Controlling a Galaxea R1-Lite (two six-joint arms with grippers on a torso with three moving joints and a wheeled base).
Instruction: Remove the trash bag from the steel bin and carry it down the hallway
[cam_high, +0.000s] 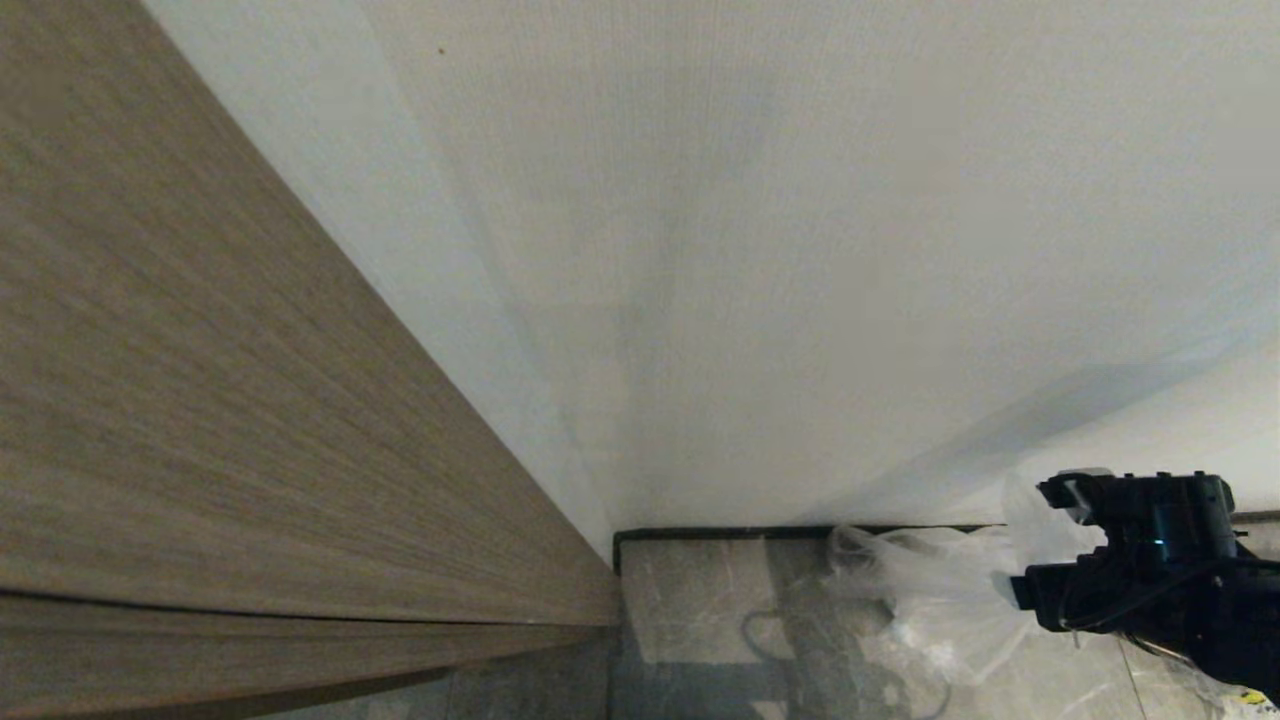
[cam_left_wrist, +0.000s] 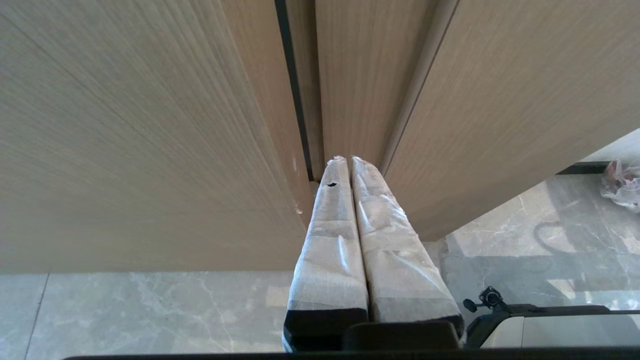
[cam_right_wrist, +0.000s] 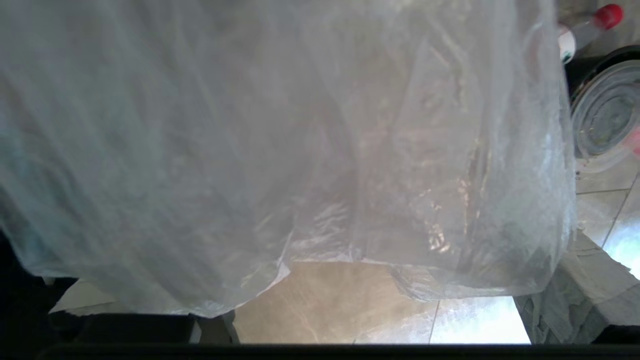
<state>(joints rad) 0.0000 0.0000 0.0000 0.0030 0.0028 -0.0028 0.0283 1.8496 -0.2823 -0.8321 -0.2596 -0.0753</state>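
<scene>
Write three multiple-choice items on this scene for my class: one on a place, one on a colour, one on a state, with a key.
1. Where does the trash bag lie? A on the grey floor tiles at the foot of the white wall; B on a table; C in a bin.
2. What colour is the panelling left of that wall? A red; B wood-brown; C blue.
3. How do the left gripper fingers stand? A spread wide; B round the bag; C pressed together.
Key: 1 A, the head view shows it on the tiles; 2 B, its grain is brown; 3 C, no gap shows between them.
</scene>
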